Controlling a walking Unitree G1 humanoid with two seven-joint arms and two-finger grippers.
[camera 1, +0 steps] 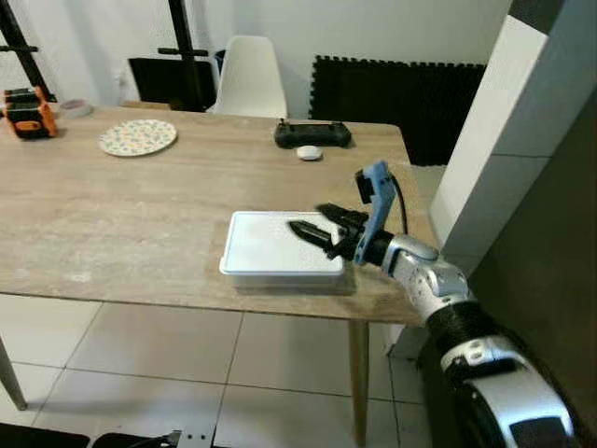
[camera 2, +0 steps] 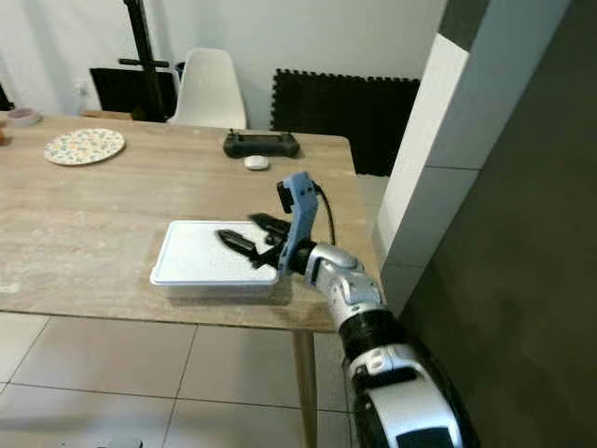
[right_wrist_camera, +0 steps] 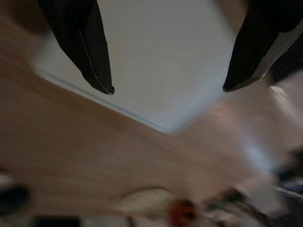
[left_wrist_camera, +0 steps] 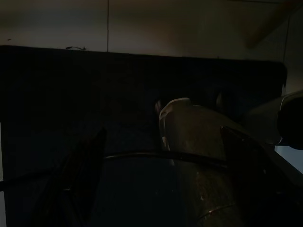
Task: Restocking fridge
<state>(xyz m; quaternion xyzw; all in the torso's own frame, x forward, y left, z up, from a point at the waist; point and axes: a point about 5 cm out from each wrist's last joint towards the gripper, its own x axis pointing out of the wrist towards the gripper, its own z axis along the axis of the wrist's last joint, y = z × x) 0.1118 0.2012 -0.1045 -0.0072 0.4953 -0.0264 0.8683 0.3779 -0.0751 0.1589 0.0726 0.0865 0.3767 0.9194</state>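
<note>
Your right gripper [camera 1: 315, 222] hovers, fingers apart, over the white container's [camera 1: 270, 247] right end; container extends left.

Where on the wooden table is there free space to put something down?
The wooden table is bare between the patterned round plate and the flat white rectangular container. The right edge is crowded: the right gripper hovers open over the container.
</note>
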